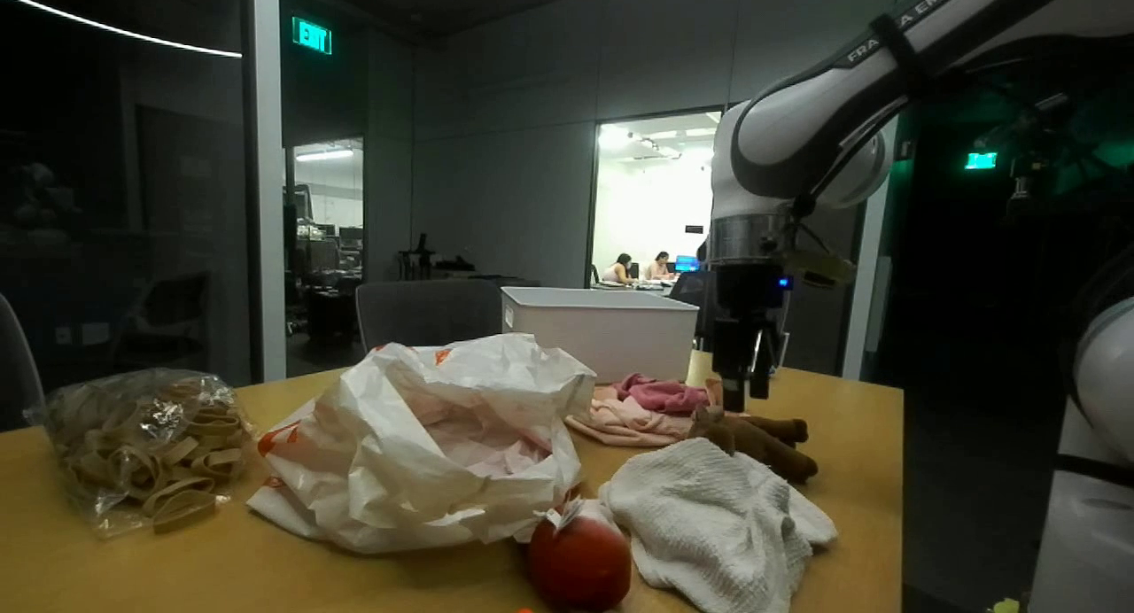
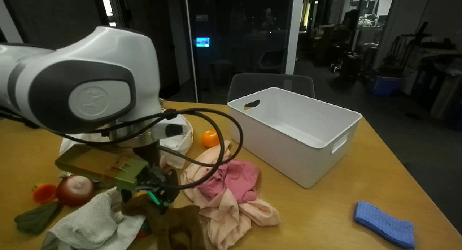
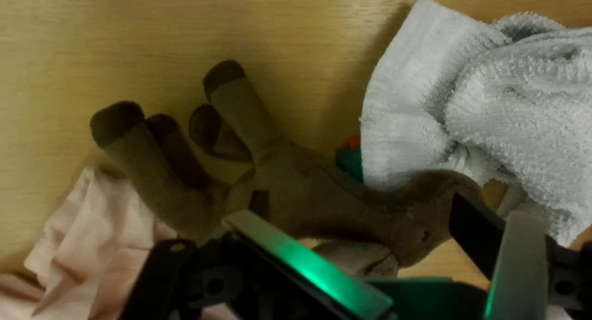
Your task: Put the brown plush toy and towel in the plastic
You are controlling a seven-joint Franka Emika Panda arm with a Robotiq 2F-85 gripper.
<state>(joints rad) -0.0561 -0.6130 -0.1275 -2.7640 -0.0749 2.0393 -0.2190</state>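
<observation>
Scan left to right in an exterior view: the crumpled white plastic bag (image 1: 381, 453) sits open on the table (image 1: 868, 458); the bunched white towel (image 1: 718, 516) follows; the brown plush toy (image 1: 771, 449) lies just beyond it, beneath the gripper (image 1: 747, 393). In the wrist view, left to right, you see the toy's splayed legs capped in darker brown, its smooth trunk, then its head. The gripper's fingers (image 3: 520, 260) stand wide apart, clamping nothing. The light is dim; you cannot tell whether either finger touches the plush.
</observation>
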